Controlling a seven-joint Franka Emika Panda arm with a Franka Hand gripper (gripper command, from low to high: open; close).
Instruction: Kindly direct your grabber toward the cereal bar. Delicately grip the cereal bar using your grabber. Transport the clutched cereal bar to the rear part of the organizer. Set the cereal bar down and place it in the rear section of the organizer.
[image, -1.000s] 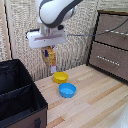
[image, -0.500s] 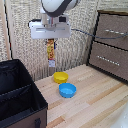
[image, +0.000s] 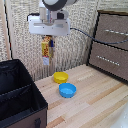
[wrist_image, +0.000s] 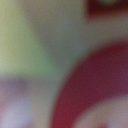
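From the exterior view I see my end effector (image: 47, 40) raised high above the counter (image: 95, 100), a white block with its fingers pointing down. Its fingers are pinching the cereal bar (image: 46, 51) by its upper end, so the yellow-orange packet hangs upright in the air, white end lowest. The bar is clear of everything beneath it.

The organizer (image: 20, 95), a large black fabric box with an inner divider, sits on the counter at the exterior view's left. The hanging bar is above and a little toward the right of the box's far right corner, not over its sections.

On the light wooden counter, below and to the right of the bar, a yellow bowl (image: 60, 77) rests just behind a blue bowl (image: 67, 90). A brown wooden drawer cabinet (image: 110, 45) stands at the exterior view's right.

My wrist view is a blur of red, cream and pale green; I cannot make anything out in it.
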